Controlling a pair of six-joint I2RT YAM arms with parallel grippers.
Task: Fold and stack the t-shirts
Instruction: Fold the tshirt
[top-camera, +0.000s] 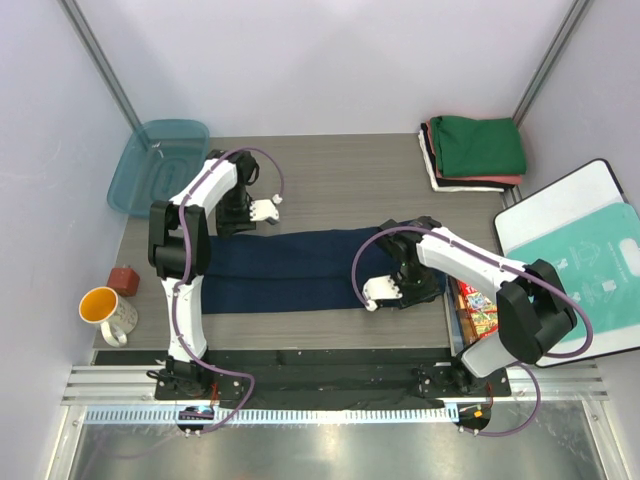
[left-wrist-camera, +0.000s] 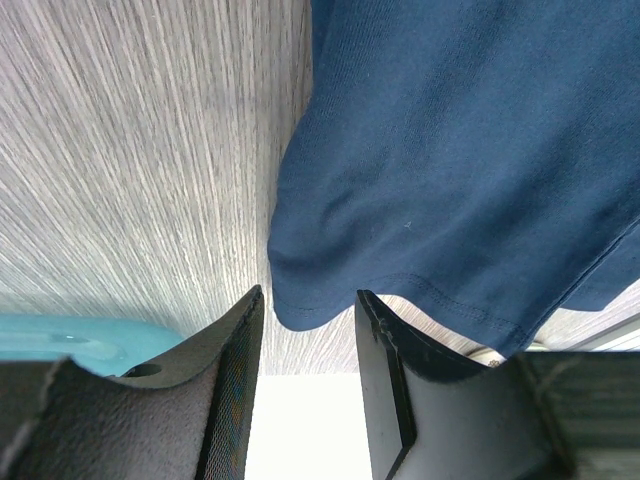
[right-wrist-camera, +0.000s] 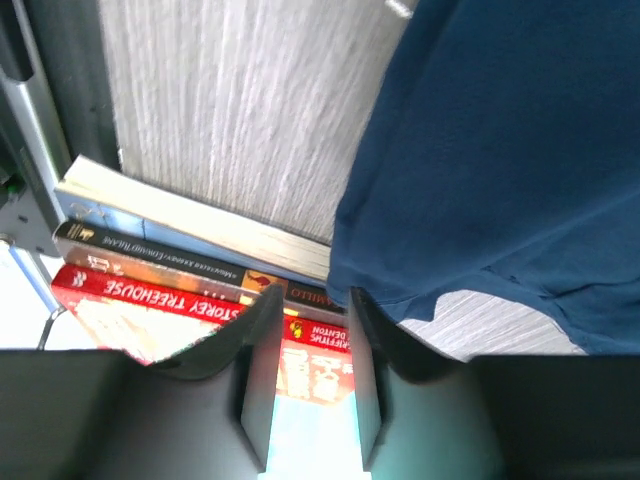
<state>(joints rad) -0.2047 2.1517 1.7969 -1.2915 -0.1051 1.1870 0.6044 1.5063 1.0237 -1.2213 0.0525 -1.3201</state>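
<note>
A: Where is the navy t-shirt (top-camera: 300, 270) lying?

B: It is spread as a long band across the middle of the table (top-camera: 340, 180), running from 9 to 3 o'clock. The folded stack (top-camera: 478, 150), green on top with salmon-red and white beneath, sits at the table's 1 o'clock corner, well apart from it.

A: And the grippers?

B: The left gripper (top-camera: 268, 208) is at the band's 10 o'clock corner. The right gripper (top-camera: 378, 293) is near its 5 o'clock edge. Each has its jaws apart with nothing clamped, and a hemmed edge of cloth lies just at the mouth of each.

A: How will the shirt handle?

B: I'd judge it light and limp, likely to sag and drag rather than hold a shape. It is best pinched right at the hem corners, with both ends lifted evenly so the fold lands square.

A: What do the wrist cameras add?

B: They show the stitched hem and how close the fingertips sit to it, which the arms hide from overhead. The right wrist also shows the spines of the books (right-wrist-camera: 150, 290) beside the shirt's end. Only the overhead view shows the whole band and the stack.
</note>
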